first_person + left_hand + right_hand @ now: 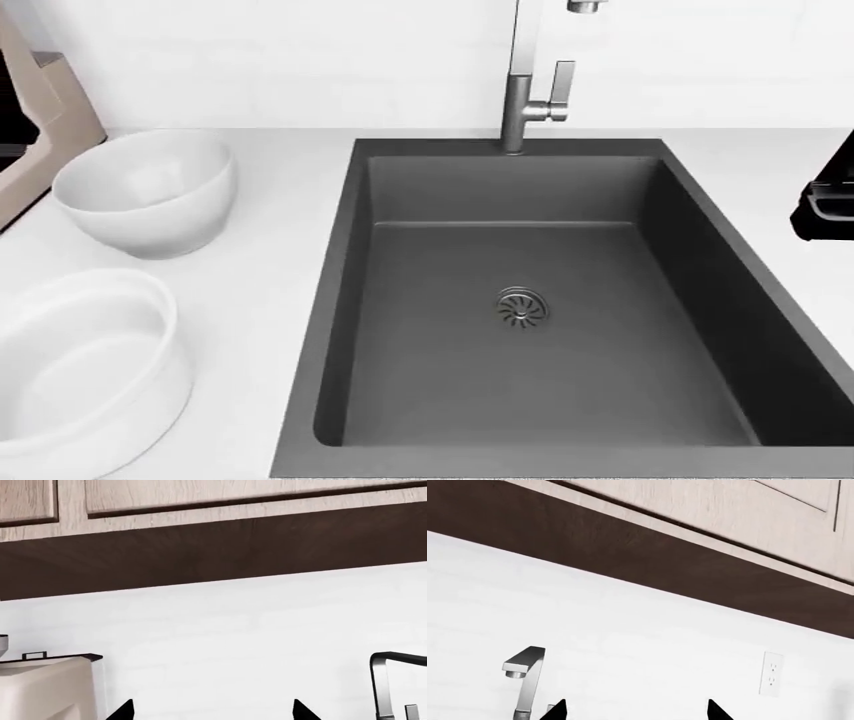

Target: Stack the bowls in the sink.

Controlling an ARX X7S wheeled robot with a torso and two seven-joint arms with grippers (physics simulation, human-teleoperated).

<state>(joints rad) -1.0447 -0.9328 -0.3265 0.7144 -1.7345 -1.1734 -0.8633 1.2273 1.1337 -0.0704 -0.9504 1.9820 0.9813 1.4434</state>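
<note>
Head view: two white bowls sit on the tabletop left of the dark sink, part of the right tool in sight at the right edge.

At lower left the wider bowl (74,370) stands upright, mouth up, cut off by the frame's left and bottom edges; above it, at upper left, the rounder bowl (147,190) also stands mouth up, apart from the first and near a beige appliance (47,110) at the frame edge. The sink (340,300) fills the middle and right, its long axis running from the faucet (527,90) at top centre down the frame, with the drain (522,307) near its middle. In the wrist views only two dark fingertips of the left tool (212,711) and the right tool (637,711) show at the lower edge, spread wide apart, holding and touching nothing, facing the white wall.
</note>
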